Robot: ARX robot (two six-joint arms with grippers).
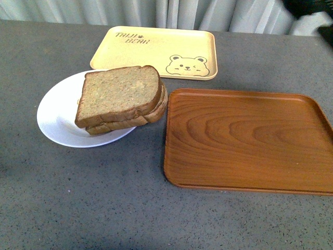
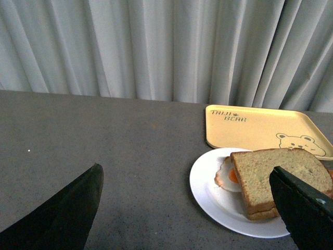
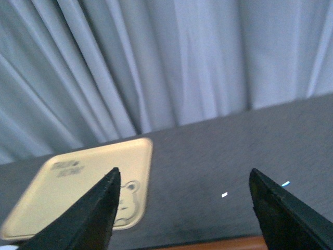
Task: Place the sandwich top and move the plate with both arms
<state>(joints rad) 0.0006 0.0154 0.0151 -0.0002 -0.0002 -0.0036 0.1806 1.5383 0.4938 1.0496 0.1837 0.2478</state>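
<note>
The sandwich top (image 1: pixel 119 94), a thick speckled brown slice, lies on a thinner slice on the white plate (image 1: pixel 52 117) at the table's left. In the left wrist view the plate (image 2: pixel 208 192) shows a fried egg (image 2: pixel 229 176) poking out from under the bread (image 2: pixel 276 174). My left gripper (image 2: pixel 186 169) hangs open above the table, short of the plate, one finger (image 2: pixel 304 213) overlapping the sandwich's edge in the picture. My right gripper (image 3: pixel 184 172) is open and empty, raised over bare table. The right gripper partly shows in the front view.
A yellow bear-print tray (image 1: pixel 156 49) lies behind the plate, near the curtain. A large brown wooden tray (image 1: pixel 250 140) sits right of the plate, its edge close to the sandwich. Grey table surface stretches along the front. A dark shape (image 1: pixel 312 10) sits at the top right corner.
</note>
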